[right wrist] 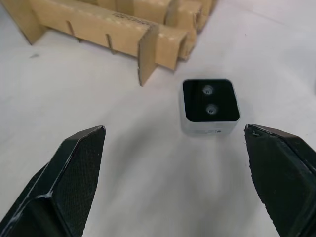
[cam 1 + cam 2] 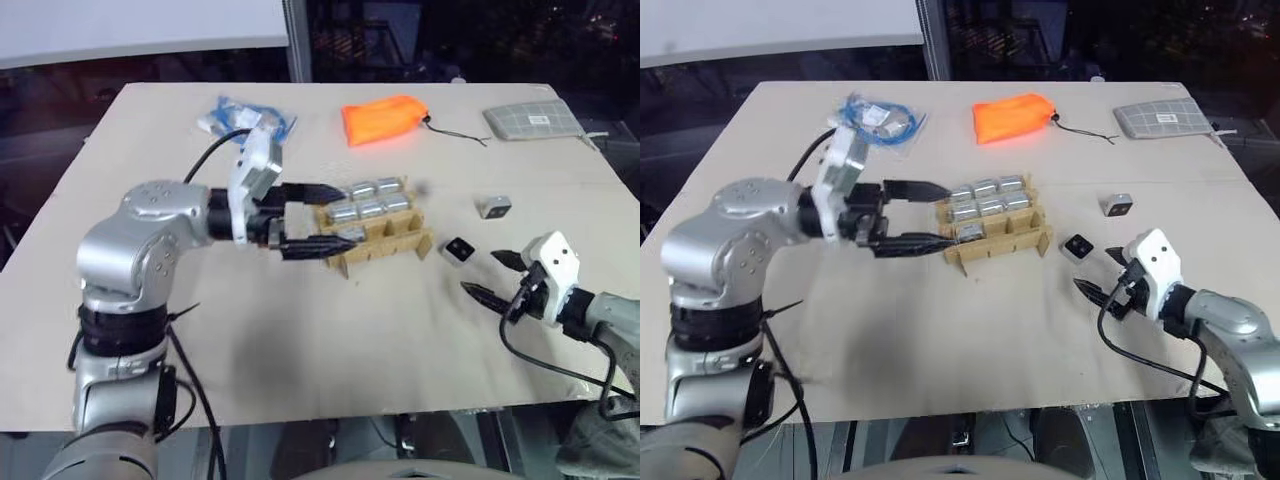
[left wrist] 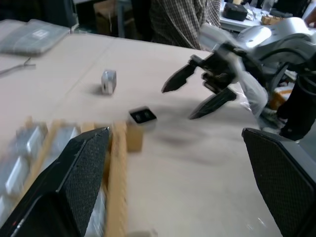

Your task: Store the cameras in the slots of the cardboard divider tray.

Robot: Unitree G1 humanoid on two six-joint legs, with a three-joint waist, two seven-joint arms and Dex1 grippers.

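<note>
Cardboard divider tray [image 2: 375, 232] sits mid-counter [image 2: 320, 350] with silver cameras [image 2: 370, 200] filling its back slots; two more cameras lie loose on the counter off its right end, one [image 2: 458, 250] just beside the tray, dark lens face up, the other [image 2: 493, 207] farther out. Left claw [image 2: 300, 217] hangs at the tray's left end, fingers spread wide, holding nothing. Right claw [image 2: 492, 275] is low near the closer loose camera, also wide open and empty.

A silver camera fills the cardboard divider tray's [image 2: 395, 245] near-left slot.
</note>
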